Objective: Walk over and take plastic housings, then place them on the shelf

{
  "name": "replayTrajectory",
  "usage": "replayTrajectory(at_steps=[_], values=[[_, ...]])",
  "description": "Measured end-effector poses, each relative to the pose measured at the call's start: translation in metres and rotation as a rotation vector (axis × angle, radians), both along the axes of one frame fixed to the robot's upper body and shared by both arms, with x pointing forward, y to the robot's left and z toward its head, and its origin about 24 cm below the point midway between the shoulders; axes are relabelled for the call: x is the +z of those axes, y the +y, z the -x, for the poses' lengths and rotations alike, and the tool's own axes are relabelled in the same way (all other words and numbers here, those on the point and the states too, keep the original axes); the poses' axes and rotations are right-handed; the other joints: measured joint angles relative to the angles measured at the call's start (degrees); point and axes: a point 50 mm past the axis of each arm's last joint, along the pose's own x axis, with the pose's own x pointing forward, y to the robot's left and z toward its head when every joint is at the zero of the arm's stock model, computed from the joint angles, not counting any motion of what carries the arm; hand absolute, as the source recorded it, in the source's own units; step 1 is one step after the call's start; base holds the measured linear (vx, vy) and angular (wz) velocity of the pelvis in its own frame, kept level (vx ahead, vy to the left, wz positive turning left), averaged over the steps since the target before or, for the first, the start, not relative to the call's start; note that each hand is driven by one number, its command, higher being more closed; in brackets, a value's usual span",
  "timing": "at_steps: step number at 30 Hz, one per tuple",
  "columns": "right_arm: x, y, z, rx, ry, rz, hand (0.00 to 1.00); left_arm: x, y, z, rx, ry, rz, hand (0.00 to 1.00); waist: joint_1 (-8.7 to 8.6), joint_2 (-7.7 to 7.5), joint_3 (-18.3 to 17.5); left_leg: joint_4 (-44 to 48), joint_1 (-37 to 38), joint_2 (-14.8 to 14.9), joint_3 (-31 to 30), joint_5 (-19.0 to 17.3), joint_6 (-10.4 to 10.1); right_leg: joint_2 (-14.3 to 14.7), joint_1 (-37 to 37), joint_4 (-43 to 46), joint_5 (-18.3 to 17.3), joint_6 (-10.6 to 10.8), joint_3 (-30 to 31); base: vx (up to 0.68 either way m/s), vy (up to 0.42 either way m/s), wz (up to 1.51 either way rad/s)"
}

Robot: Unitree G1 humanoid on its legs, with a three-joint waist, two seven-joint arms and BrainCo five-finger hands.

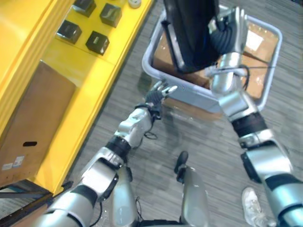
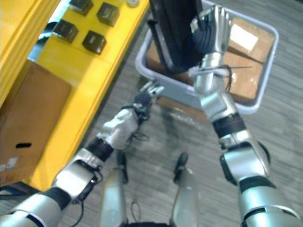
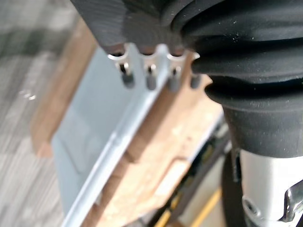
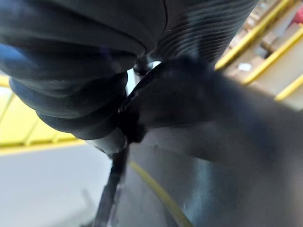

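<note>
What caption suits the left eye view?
Right hand holds large black plastic housing over grey plastic bin; left hand open nearby.

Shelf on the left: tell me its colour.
The shelf is bright yellow, clearest in the left eye view.

Silver-grey arms (image 1: 135, 126); dark ribbed covers on left hand (image 1: 154, 97), right hand (image 1: 235, 28).

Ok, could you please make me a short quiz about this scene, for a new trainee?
1. True or false: the left hand grips the black housing.
2. What lies on the yellow shelf? A small black boxes; B bottles; C folded cloth.
3. Fill in: inside the grey bin lies brown ____.
Key: 1 false, it is open beside the grey bin's rim; 2 A; 3 cardboard.
</note>
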Motion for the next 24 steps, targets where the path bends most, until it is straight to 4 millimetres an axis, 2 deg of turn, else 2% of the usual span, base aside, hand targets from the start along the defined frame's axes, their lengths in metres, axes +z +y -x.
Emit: replayTrajectory(at_steps=[3,7,17,21,24], values=[[-0.017,-0.003,-0.002,-0.015,0.057,0.045,1.0,0.003,0.003,-0.001,0.03,-0.002,0.101,0.0,-0.31,-0.16,0.05,-0.27,1.14,-0.09,0.12,0.0,0.0,-0.01,1.03,-0.12,0.0,0.0,0.08,0.0,0.0,0.0],[-0.028,-0.001,0.0,0.007,0.071,0.07,1.0,0.01,0.014,-0.005,0.098,-0.032,0.201,0.0,-1.02,-0.52,-0.11,-1.86,2.77,-0.45,0.5,0.53,0.11,-0.04,2.16,-1.07,0.02,0.04,0.22,0.0,0.0,0.0],[-0.043,0.001,0.008,0.053,0.077,0.091,1.0,0.006,0.033,-0.01,0.262,0.028,0.234,0.0,-1.28,-0.88,-0.12,-2.62,3.89,-0.5,1.05,0.6,0.1,0.06,2.87,-1.7,0.16,0.17,0.65,0.02,0.003,-0.01],[-0.044,0.007,0.013,0.096,0.052,0.102,1.0,-0.002,0.038,-0.011,0.296,0.079,0.212,0.0,-1.48,-2.17,-0.15,-2.7,4.22,-0.49,1.33,0.56,0.09,0.13,2.97,-1.92,0.2,0.21,1.03,0.01,0.01,-0.03],[-0.04,0.017,0.02,0.154,0.012,0.096,1.0,-0.009,0.041,-0.012,0.31,0.12,0.184,0.0,-2.07,-3.76,-0.17,-2.64,4.23,-0.47,1.38,0.5,0.1,0.24,3.15,-2.45,0.45,0.3,1.11,0.0,0.0,0.0]])
